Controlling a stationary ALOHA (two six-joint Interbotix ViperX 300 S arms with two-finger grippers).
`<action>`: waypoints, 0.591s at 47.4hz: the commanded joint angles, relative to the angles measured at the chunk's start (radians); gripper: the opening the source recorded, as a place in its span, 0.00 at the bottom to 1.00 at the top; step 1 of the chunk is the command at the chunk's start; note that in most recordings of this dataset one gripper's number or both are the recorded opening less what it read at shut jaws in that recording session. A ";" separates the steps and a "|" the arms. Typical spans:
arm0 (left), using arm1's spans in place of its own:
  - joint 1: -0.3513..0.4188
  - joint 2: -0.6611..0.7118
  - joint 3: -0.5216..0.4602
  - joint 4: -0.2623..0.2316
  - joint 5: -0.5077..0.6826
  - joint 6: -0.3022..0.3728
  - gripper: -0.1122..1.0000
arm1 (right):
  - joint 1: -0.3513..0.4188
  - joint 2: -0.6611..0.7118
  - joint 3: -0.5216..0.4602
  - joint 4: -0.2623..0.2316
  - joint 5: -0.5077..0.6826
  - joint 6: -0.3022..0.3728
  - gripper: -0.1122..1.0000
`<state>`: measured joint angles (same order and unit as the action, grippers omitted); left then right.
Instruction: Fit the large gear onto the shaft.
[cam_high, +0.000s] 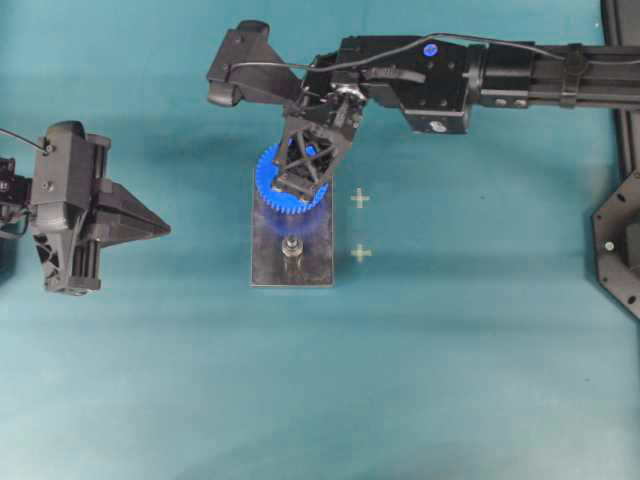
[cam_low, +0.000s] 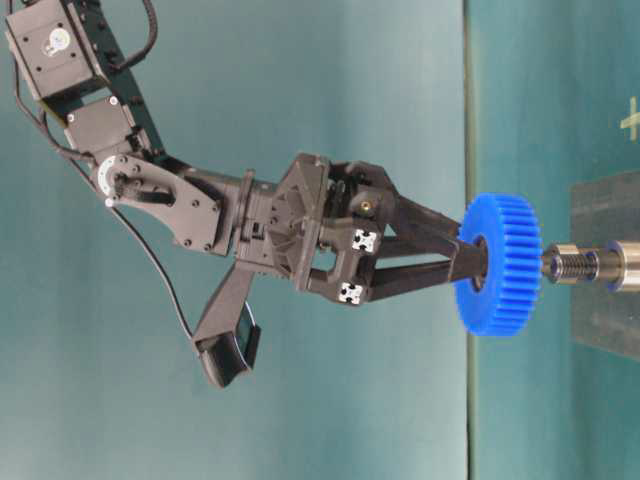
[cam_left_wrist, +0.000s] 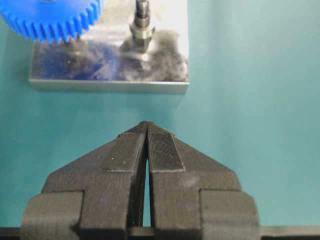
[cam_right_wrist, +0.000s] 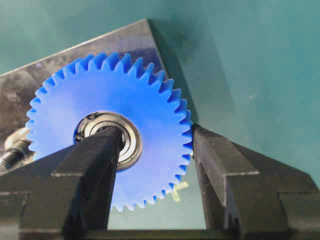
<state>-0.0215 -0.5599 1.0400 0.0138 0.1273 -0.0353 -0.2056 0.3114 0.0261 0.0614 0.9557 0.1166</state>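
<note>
The large gear (cam_right_wrist: 145, 95) is bright blue with a silvery bearing hub (cam_right_wrist: 131, 137). My right gripper (cam_right_wrist: 152, 145) is shut on it, one finger (cam_right_wrist: 95, 160) in the hub and the other on the outer teeth. In the table-level view the large gear (cam_low: 497, 265) hangs just clear of a shaft (cam_low: 585, 265), hub in line with it. From overhead the large gear (cam_high: 265, 178) covers the far end of the dark grey plate (cam_high: 315, 268). The near peg (cam_high: 291, 248) stands bare. My left gripper (cam_high: 165, 230) is shut and empty, well left of the plate.
Two pale cross marks (cam_high: 360, 198) (cam_high: 361, 253) lie on the teal table just right of the plate. Black frame parts (cam_high: 620, 240) stand at the right edge. The left wrist view shows the plate's edge (cam_left_wrist: 110, 84) ahead of my left gripper (cam_left_wrist: 146, 125).
</note>
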 joint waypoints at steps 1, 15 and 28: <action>-0.002 -0.003 -0.012 0.003 -0.009 -0.002 0.10 | 0.006 -0.015 -0.028 0.003 0.006 -0.009 0.54; -0.002 -0.002 -0.014 0.003 -0.009 -0.002 0.10 | 0.008 -0.014 -0.028 0.003 0.038 -0.009 0.54; -0.002 -0.002 -0.014 0.003 -0.009 -0.002 0.10 | 0.000 -0.011 -0.034 0.003 0.034 -0.009 0.54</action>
<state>-0.0215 -0.5584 1.0400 0.0153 0.1273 -0.0353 -0.2056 0.3191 0.0184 0.0629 0.9925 0.1166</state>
